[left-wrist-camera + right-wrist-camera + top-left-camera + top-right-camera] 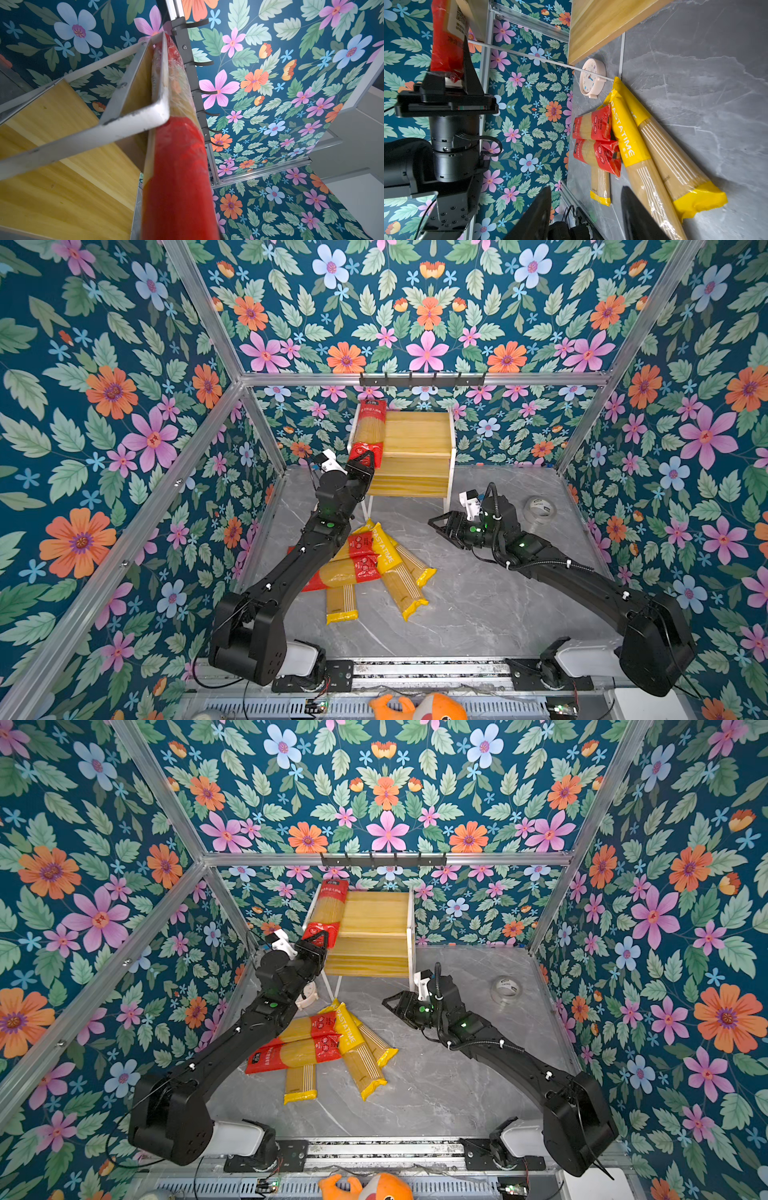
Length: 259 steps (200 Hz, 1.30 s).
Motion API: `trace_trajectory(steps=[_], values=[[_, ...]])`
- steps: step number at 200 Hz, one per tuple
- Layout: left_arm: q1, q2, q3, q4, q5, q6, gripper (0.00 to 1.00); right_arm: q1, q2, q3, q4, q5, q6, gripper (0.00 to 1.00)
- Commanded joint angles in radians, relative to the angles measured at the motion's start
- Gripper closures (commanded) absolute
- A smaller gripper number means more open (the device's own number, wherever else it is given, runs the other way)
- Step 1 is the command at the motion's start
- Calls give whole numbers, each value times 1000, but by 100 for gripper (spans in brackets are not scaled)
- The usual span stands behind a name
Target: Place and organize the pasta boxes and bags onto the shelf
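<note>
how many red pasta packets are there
3 red packets. One lies along the shelf's top board, left edge, near end in the left hand. Two lie side by side in the table pile, partly under the left arm; others could be hidden there.

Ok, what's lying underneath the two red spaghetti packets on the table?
A yellow-ended spaghetti packet pokes out from under the two red-ended packets; only its near half shows. Its far half is covered, so whether anything else lies beneath cannot be seen.
</note>
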Motion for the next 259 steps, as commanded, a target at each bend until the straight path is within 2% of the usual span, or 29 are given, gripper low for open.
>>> trace_trajectory(steps=[1,31,56,93,115,145,182,227,259], values=[[3,28,8,74,24,-32,86,1,-16,-13,20,17,-15,45],[4,21,4,67,15,-14,80,1,-30,-38,-7,43,-44,45],[18,13,5,48,30,7,71,1,-20,-65,-17,48,-56,45],[26,-49,-46,43,81,54,36,18,-6,-77,-18,44,-73,45],[27,-131,-72,-61,118,144,24,40,18,-70,-26,43,-96,45],[26,-294,-161,-302,89,280,23,105,89,-37,-43,53,-142,45],[24,-491,-340,-539,-37,414,24,218,270,61,-43,26,-153,46],[23,-605,-497,-680,-181,493,24,323,499,241,-72,19,-146,48],[24,-625,-525,-700,-204,517,24,354,623,351,-133,25,-152,49]])
